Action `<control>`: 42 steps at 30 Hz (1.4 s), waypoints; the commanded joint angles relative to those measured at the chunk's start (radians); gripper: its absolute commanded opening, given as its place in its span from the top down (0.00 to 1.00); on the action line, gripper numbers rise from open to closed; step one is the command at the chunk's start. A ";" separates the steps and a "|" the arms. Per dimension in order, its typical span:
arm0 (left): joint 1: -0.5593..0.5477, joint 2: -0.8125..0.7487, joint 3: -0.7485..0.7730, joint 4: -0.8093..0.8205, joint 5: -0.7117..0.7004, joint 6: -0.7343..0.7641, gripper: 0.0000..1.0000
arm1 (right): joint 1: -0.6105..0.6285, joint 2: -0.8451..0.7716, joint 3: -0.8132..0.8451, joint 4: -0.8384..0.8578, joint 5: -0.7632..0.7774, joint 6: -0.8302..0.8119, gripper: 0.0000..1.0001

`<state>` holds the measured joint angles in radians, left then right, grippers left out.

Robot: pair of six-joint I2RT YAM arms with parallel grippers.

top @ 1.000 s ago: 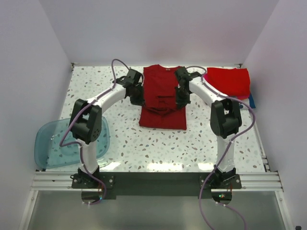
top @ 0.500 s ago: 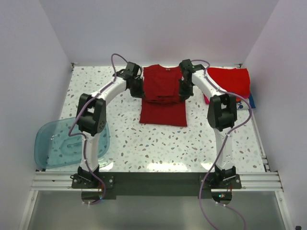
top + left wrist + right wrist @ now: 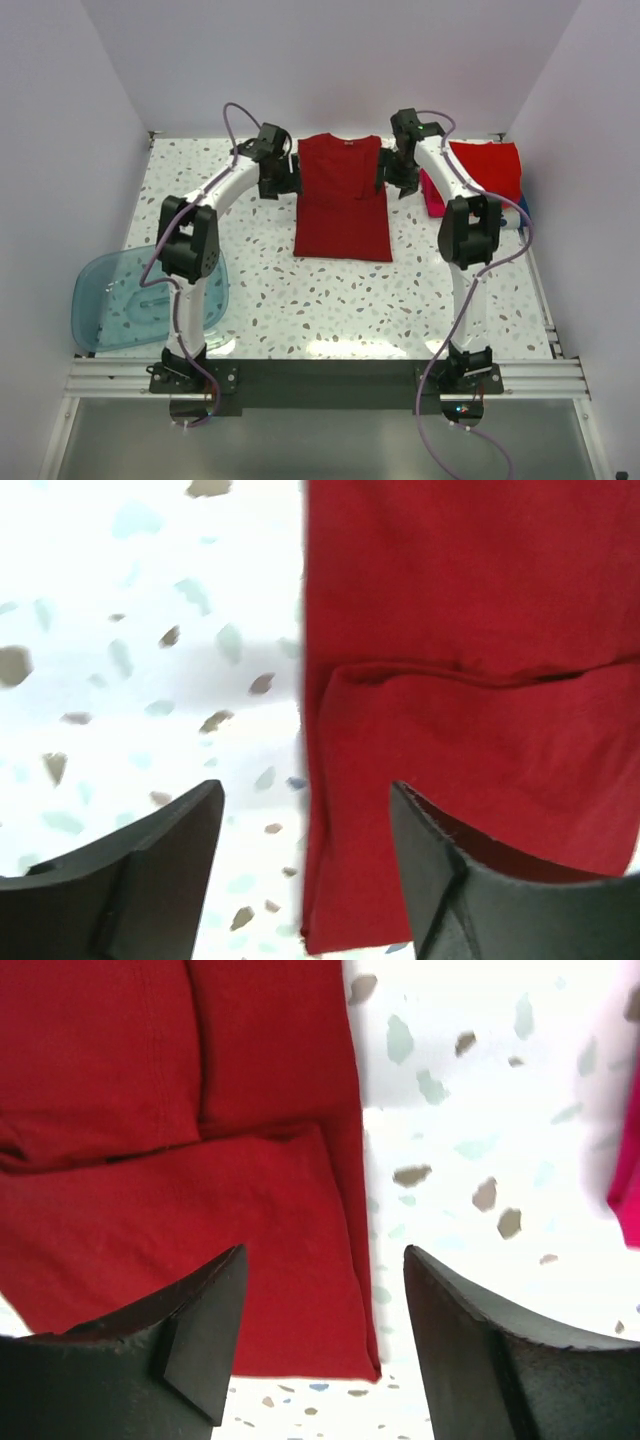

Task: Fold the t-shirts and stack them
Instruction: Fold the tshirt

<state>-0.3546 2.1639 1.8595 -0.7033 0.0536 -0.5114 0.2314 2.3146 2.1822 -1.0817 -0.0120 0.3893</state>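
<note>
Open jaws on both arms, gripping nothing: left gripper (image 3: 305, 798) over left edge of dark red shirt (image 3: 343, 205), right gripper (image 3: 325, 1255) over its right edge. Laid flat toward back of table (image 3: 300, 300), one folded layer on top. Close by on right, bright red shirt (image 3: 487, 168) stacked over magenta shirt (image 3: 433, 197). Tub (image 3: 120, 300) at near left.

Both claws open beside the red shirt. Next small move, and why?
Probably move both to the near hem to fold it up: the dark red shirt lies flat but long, with left claw and right claw open, empty, beside its far half.
</note>
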 commanded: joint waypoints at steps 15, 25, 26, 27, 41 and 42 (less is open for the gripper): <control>-0.058 -0.369 -0.523 0.260 0.040 -0.010 0.22 | 0.006 -0.451 -0.740 0.262 -0.187 0.048 0.31; -0.067 -0.395 -0.670 0.337 0.060 -0.042 0.22 | 0.006 -0.471 -0.898 0.376 -0.230 0.097 0.32; -0.069 -0.398 -0.680 0.343 0.064 -0.048 0.22 | 0.005 -0.474 -0.906 0.391 -0.230 0.100 0.33; -0.069 -0.401 -0.687 0.355 0.068 -0.052 0.22 | 0.005 -0.474 -0.924 0.399 -0.226 0.105 0.33; -0.106 -0.400 -0.773 0.403 0.075 -0.088 0.28 | 0.005 -0.474 -1.010 0.448 -0.236 0.118 0.56; -0.109 -0.398 -0.775 0.403 0.072 -0.090 0.29 | 0.005 -0.474 -1.019 0.448 -0.236 0.120 0.57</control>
<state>-0.4492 1.7950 1.0973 -0.3504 0.1104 -0.5793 0.2333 1.8687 1.1969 -0.6579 -0.2272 0.4988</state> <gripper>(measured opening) 0.718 0.445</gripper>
